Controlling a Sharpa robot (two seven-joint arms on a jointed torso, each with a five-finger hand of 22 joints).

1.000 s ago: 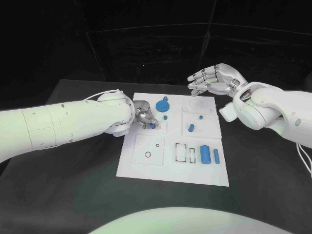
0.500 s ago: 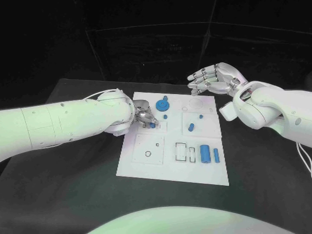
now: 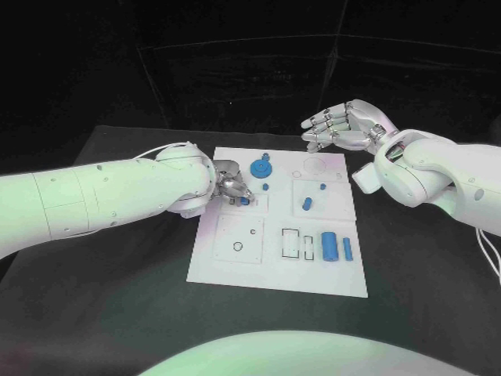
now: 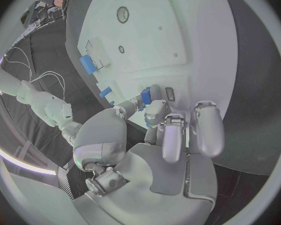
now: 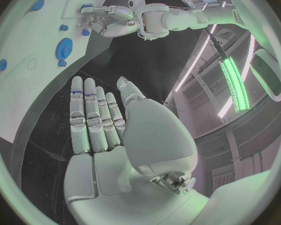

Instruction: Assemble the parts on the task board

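Parts for this job are small blue pieces on the white board (image 3: 279, 278), and one blue peg (image 4: 146, 95) sits pinched in the fingertips (image 4: 154, 111) of the left hand (image 3: 230, 185), low over the board's far-left part. I think that peg is light, hard and a bit slick, so a soft pinch on its sides, near the top, should keep it straight while it goes into its hole. Just beside that hand, toward the far edge, lies a blue gear (image 3: 261, 168) with a small blue dot (image 3: 266, 188) next to it. Farther out sit a short slanted peg (image 3: 307, 206), then a fat cylinder (image 3: 331, 247) and a thin bar (image 3: 347, 250). The right hand (image 3: 343, 125) hangs over the board's far edge, well apart from the left one, fingers spread and holding nothing.
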